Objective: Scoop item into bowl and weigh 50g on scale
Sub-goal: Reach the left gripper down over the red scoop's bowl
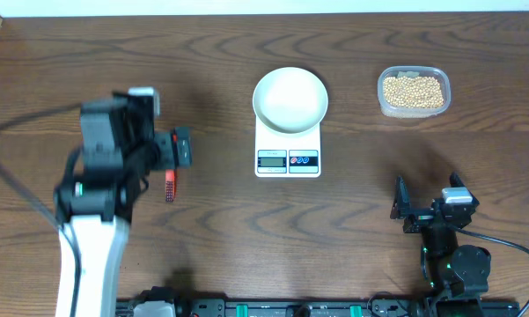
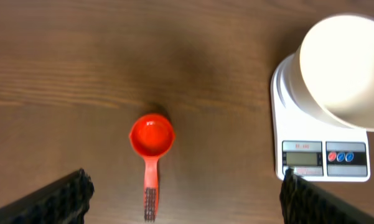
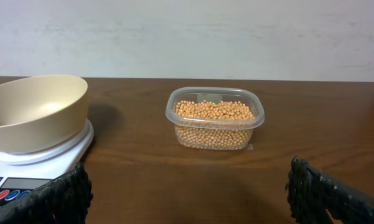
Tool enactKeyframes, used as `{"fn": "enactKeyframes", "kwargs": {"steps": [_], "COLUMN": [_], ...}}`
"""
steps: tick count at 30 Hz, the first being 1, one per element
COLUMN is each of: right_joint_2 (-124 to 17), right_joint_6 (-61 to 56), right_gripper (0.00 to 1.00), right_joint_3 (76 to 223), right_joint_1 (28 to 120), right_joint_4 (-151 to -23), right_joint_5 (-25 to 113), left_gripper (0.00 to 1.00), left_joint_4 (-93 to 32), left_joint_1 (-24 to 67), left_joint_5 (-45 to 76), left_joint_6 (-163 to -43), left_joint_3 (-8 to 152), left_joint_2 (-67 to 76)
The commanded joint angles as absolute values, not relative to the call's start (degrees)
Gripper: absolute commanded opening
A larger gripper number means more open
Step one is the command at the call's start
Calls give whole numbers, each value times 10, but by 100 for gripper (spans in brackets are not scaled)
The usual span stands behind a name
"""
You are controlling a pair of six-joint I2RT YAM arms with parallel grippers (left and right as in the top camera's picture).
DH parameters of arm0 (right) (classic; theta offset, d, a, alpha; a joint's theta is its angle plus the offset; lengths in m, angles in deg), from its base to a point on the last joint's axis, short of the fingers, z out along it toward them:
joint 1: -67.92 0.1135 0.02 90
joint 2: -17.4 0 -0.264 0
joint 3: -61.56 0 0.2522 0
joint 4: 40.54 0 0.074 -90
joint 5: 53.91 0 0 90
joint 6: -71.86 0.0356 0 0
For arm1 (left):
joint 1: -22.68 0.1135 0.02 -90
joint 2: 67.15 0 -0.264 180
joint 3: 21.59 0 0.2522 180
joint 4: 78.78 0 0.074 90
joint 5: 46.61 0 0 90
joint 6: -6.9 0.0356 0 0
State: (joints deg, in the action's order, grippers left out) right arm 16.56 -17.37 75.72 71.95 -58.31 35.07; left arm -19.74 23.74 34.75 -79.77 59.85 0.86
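Observation:
The white bowl stands empty on the white scale at the table's middle. Tan-yellow beans fill a clear plastic tub at the back right. A red scoop lies flat on the table left of the scale, cup up and empty, its handle toward the front. My left gripper hangs open above the scoop, which lies between its fingers in the left wrist view without touching them. My right gripper rests open near the front right, facing the beans, with nothing between its fingers.
The clear tub sits on bare wood to the right of the bowl and scale. The scale's display and round buttons face the front. A black cable loops at the left edge.

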Motion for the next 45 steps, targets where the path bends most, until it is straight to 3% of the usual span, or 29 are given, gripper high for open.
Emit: {"fn": "enactKeyframes", "kwargs": {"steps": [1,11,17,23,33,45], "right_joint_2": [170,170,170,170,170,170], "right_joint_6": [-180,-180,-180,-180,-180,-180], "right_gripper": [99,99,99,99,99,99], "right_joint_3": [756,756,756,756,756,756], "right_joint_1": [718,718,718,718,718,718], "right_joint_4": [-586,-586,-586,-586,-586,-586], "right_joint_5": [352,352,352,352,352,352], "left_gripper": [98,98,99,91,57,43], "left_joint_4": [-193,-227,-231,-233,-241,-257], "left_joint_1": [236,238,283,334,345,345], "left_joint_5": [338,355,363,335,333,333], "left_joint_6": [-771,-760,-750,-747,-726,-726], "left_joint_3": [645,646,645,645,645,645], "left_joint_2": [68,148,202,245,336,400]}}
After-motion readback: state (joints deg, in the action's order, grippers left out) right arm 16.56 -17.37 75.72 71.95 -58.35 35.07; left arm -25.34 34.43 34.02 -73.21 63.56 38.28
